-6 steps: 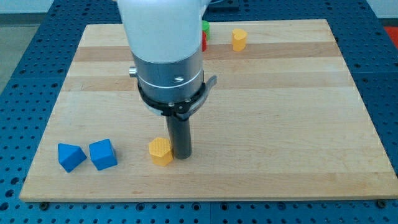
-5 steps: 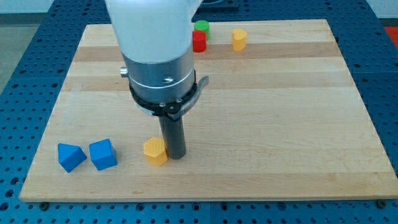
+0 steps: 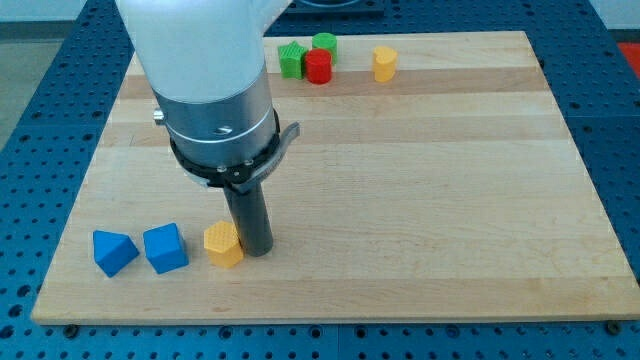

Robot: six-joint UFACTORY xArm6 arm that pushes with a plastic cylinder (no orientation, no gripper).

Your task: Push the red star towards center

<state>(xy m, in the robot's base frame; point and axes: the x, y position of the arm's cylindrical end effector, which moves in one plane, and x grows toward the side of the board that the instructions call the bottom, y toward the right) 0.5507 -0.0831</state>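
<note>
Trouble looms: my tip (image 3: 254,250) touches the yellow block (image 3: 223,244) at lower left, far from the red block (image 3: 318,66) at top centre, whose star shape I cannot confirm. No fingers here, so no finger state. Green blocks (image 3: 292,59) beside it could get dragged along.

This looks like a robotics laboratory. A pale wooden board (image 3: 420,200) made of glued strips lies on a blue metal table with a regular grid of small holes (image 3: 25,90), the kind used for mounting equipment. A large white and grey robot arm (image 3: 205,80) stands over the board.
</note>
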